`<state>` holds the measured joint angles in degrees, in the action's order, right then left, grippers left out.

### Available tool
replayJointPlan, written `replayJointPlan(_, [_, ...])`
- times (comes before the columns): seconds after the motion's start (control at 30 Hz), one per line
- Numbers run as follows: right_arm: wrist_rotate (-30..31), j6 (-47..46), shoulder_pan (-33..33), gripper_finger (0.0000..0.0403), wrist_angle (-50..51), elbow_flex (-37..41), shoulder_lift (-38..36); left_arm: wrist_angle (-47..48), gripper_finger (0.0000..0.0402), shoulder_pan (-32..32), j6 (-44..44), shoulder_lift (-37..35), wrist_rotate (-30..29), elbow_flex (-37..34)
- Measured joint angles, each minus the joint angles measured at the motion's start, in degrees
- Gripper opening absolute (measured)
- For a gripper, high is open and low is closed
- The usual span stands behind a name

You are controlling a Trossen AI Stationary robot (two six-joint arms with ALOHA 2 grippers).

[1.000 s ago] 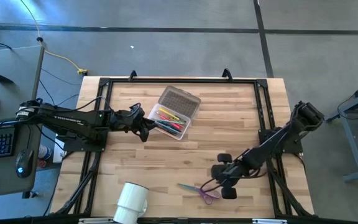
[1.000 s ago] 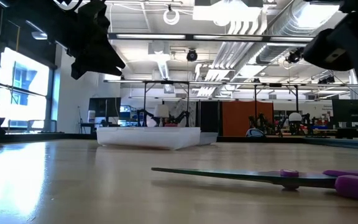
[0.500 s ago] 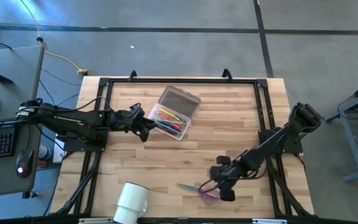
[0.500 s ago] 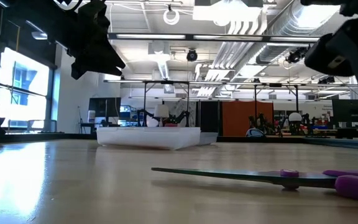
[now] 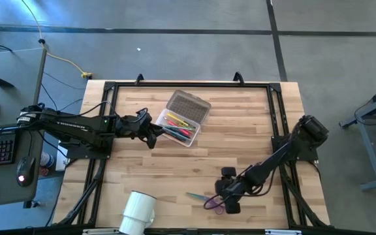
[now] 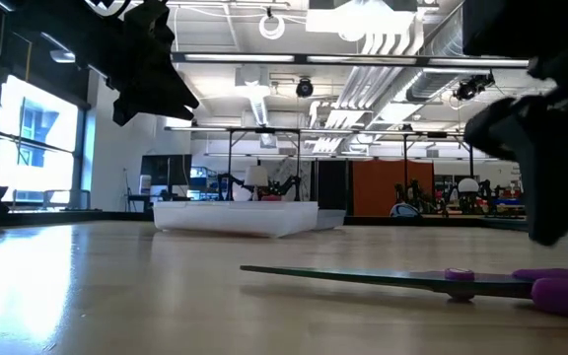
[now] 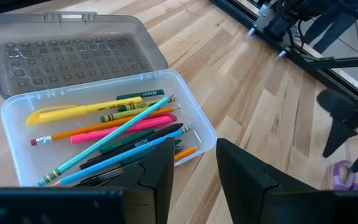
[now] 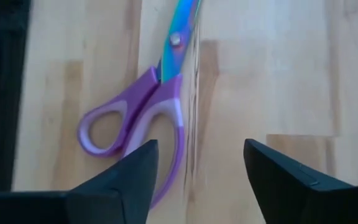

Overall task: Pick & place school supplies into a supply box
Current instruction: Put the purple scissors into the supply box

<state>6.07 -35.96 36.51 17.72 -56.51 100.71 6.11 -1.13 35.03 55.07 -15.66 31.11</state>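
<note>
The scissors (image 5: 209, 199), purple-handled with an iridescent blade, lie flat on the wooden table near its near edge, blades pointing toward the table's left. My right gripper (image 8: 197, 154) is open and hovers just above the handle loops (image 8: 107, 127), slanting down, touching nothing. The supply box (image 5: 180, 128), a clear case with its ribbed grey lid (image 5: 189, 106) swung open, sits at the far middle and holds several pens and pencils (image 7: 114, 127). My left gripper (image 7: 194, 160) waits open just left of the box, above the table.
A white cup (image 5: 138, 212) lies on its side at the near edge, left of the scissors. A black metal frame (image 5: 188, 85) runs around the table. Bare wood lies between the box and the scissors.
My right gripper has come down and moved toward the table's left, nearer to the scissors' handles. The scissors, the box and my left arm have stayed where they were.
</note>
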Motion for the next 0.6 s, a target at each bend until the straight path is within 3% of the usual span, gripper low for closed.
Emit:
replayJointPlan(0.33, [-1.0,0.1,0.0,0.0187,-0.9,-0.3,5.4,0.0,0.0156,0.0,0.0,0.0,0.0,0.0])
replayJointPlan(0.43, [-0.8,-0.9,0.0,0.0150,-0.7,-0.3,5.5,0.0,0.0156,0.0,0.0,0.0,0.0,0.0])
replayJointPlan(0.6, [1.6,-8.8,-0.1,0.0054,-0.6,-0.1,5.6,0.0,0.0156,0.0,0.0,0.0,-0.1,0.0])
